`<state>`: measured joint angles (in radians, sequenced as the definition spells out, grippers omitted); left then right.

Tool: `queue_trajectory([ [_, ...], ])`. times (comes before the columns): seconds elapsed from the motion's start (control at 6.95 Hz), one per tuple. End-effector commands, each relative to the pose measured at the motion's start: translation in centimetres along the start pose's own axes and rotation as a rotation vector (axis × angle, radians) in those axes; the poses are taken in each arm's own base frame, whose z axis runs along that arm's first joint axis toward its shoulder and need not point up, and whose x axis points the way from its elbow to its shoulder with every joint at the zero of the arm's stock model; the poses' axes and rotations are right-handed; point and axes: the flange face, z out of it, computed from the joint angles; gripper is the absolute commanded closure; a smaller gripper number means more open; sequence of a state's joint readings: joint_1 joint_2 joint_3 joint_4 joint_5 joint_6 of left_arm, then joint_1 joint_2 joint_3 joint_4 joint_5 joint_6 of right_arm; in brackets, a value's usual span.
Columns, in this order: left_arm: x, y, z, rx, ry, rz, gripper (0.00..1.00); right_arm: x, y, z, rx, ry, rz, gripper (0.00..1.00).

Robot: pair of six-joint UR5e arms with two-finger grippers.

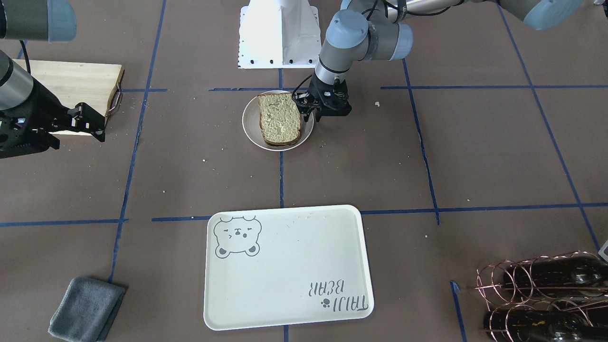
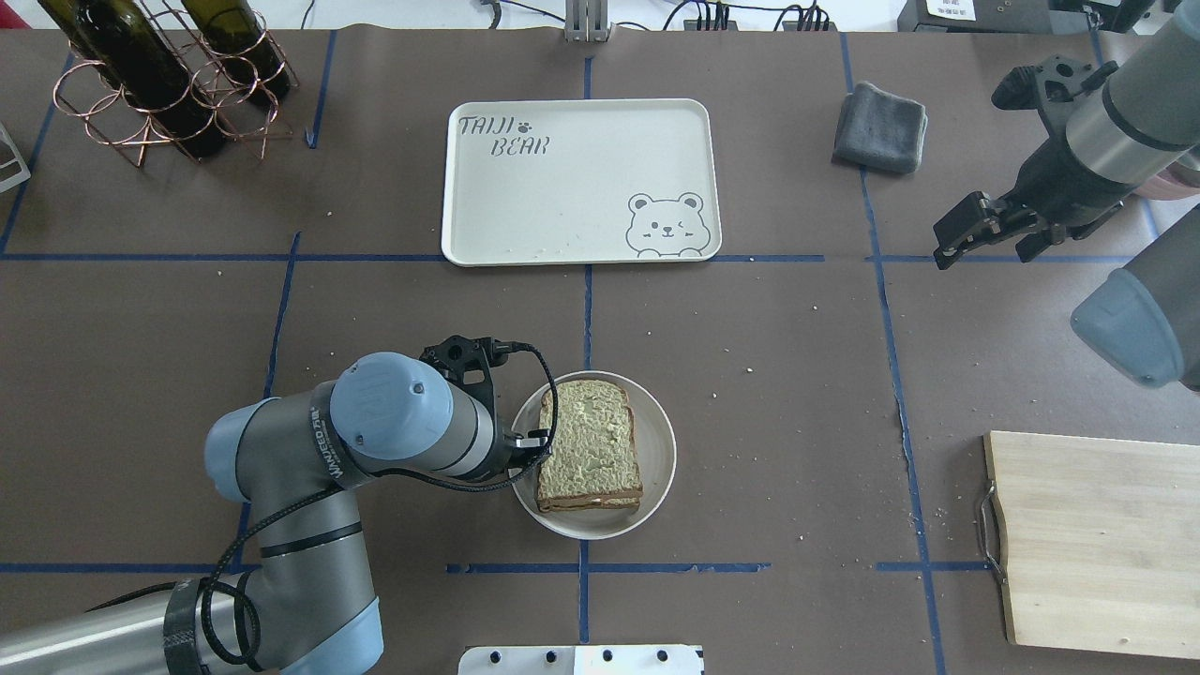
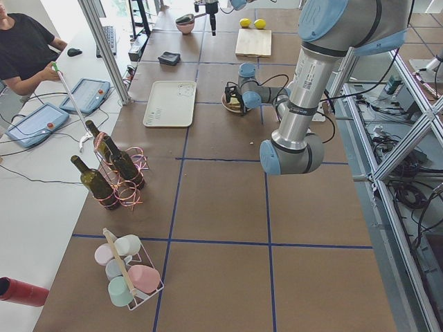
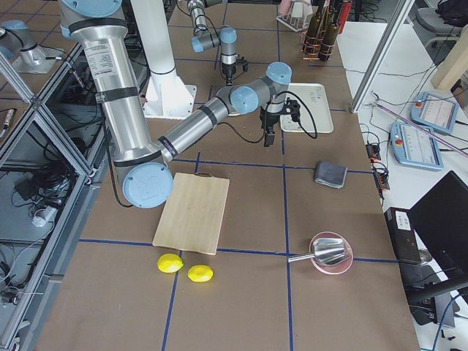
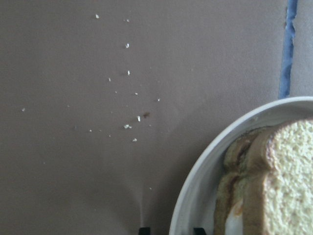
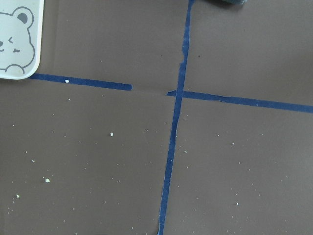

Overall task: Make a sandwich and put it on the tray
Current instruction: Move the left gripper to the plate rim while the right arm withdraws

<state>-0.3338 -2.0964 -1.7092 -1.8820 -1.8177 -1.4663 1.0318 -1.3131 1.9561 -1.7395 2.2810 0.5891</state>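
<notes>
The sandwich, two bread slices stacked, lies on a small round white plate near the robot's base; it also shows in the front view. In the left wrist view a little white shows between the slices. My left gripper is at the plate's rim, one fingertip outside it and one inside, closing on the rim. The cream bear tray lies empty farther out, beyond the plate. My right gripper hangs open and empty above the table, far to the right of the tray.
A pale wooden board lies at the near right. A folded grey cloth sits right of the tray. Wine bottles in a copper rack stand far left. Two lemons and a pink bowl lie right of the board.
</notes>
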Motion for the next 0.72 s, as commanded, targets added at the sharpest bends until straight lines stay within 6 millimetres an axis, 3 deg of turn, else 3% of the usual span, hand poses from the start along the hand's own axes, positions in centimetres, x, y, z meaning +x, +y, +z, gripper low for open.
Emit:
queue_trajectory([
  [0.0,0.4,0.7,-0.4,-0.006,0.013,0.009,1.00,0.0,0.0,-0.1,0.002,0.000,0.001,0.00],
  [0.58,0.8,-0.1,-3.2,0.009,0.059,0.017,1.00,0.2,0.0,-0.4,0.004,-0.004,0.005,0.00],
])
